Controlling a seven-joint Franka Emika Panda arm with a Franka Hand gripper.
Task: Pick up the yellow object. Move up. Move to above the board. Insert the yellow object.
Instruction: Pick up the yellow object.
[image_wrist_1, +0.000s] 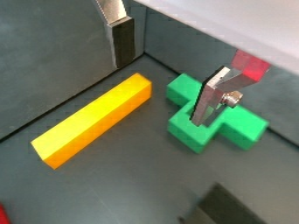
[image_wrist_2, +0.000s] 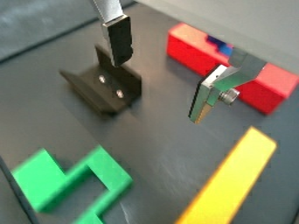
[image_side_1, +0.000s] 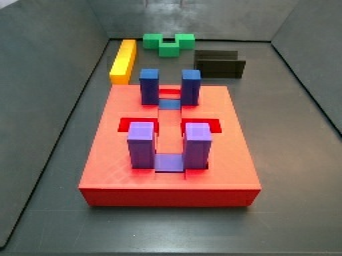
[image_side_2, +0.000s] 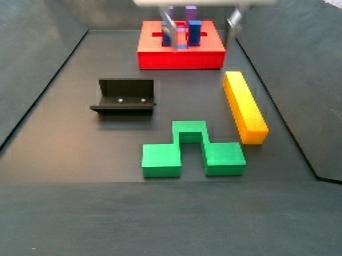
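The yellow object (image_wrist_1: 93, 118) is a long yellow-orange bar lying flat on the dark floor; it also shows in a wrist view (image_wrist_2: 233, 179) and in both side views (image_side_1: 123, 60) (image_side_2: 243, 105). The board (image_side_1: 167, 165) is a red slab with blue and purple posts; it also shows in a side view (image_side_2: 181, 58) and partly in a wrist view (image_wrist_2: 228, 66). My gripper (image_wrist_1: 170, 70) is open and empty, well above the floor, with nothing between its fingers (image_wrist_1: 122, 39). In the wrist view the bar lies off to one side, apart from the fingers. The gripper (image_side_2: 201, 12) shows at the frame's top edge.
A green notched block (image_wrist_1: 211, 118) lies beside the bar, also in a side view (image_side_2: 194, 150). The dark fixture (image_wrist_2: 105, 83) stands on the floor between the block and the board (image_side_2: 124, 97). Grey walls enclose the floor.
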